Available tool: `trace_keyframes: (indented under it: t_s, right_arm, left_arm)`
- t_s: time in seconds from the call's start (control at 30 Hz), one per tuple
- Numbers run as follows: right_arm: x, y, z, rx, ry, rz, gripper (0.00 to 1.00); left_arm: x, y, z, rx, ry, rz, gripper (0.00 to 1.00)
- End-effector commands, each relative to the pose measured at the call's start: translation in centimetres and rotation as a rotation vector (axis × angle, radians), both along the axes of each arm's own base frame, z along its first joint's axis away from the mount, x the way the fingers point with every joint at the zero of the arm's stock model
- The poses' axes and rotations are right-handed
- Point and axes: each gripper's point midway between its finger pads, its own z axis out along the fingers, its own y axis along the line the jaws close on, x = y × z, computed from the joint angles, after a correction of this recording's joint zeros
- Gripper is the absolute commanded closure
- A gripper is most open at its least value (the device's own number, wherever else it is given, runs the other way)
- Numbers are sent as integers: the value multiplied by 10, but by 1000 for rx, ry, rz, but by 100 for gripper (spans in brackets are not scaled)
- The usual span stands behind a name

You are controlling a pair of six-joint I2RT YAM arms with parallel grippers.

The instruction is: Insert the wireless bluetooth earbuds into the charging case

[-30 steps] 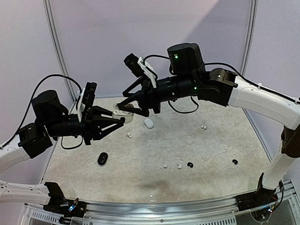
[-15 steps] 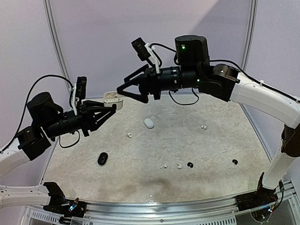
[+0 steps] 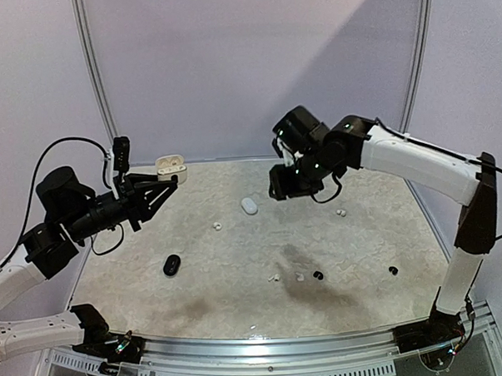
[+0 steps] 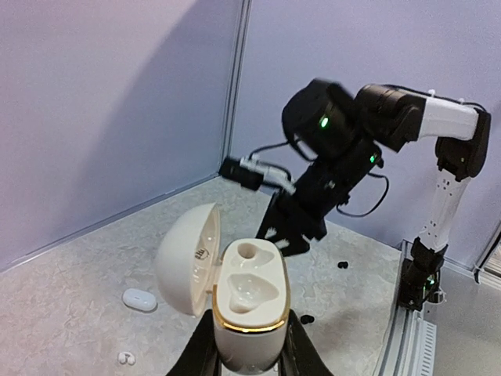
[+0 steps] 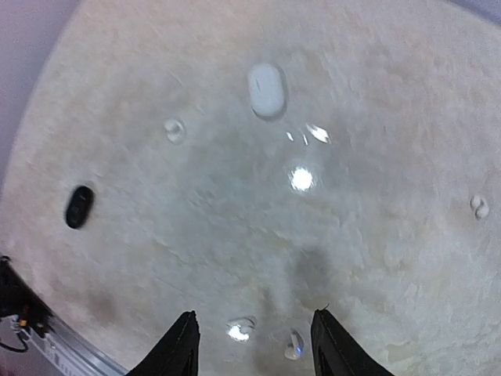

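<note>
- The left gripper (image 4: 246,356) is clamped on the open white case (image 4: 244,301), held up off the table (image 3: 240,309); both sockets are empty.
- The right gripper (image 5: 254,345) hovers above the table, fingers apart, holding nothing.
- All six earbuds (image 5: 239,330) lie loose on the table; none is inserted yet.

The left end effector (image 4: 249,338) clamps an open white charging case (image 4: 250,288) upright.

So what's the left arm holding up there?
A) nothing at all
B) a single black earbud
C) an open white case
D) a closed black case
C: in the left wrist view the left fingers clamp the bottom of a white case that is hinged open.
</note>
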Motion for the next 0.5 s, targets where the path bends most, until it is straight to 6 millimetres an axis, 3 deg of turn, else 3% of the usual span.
trace_keyframes:
  t_s: [0.0,0.03,0.2,0.33,0.47]
  right_arm:
    - [-35,-22,-95,-191,262,-25,54]
    - [-39,-20,-107,-192,288,-16,56]
    - [-56,15,-126,-144,325,107,57]
    - [-71,16,-156,-201,411,111,60]
    - [-84,23,-166,-190,442,121,60]
  left_arm:
    - [3,5,-8,10,-5,19,100]
    - [3,6,-7,9,-6,20,100]
    - [4,9,-9,13,-3,28,100]
    - [4,10,-9,15,-3,30,100]
    - [5,10,-9,16,-6,32,100]
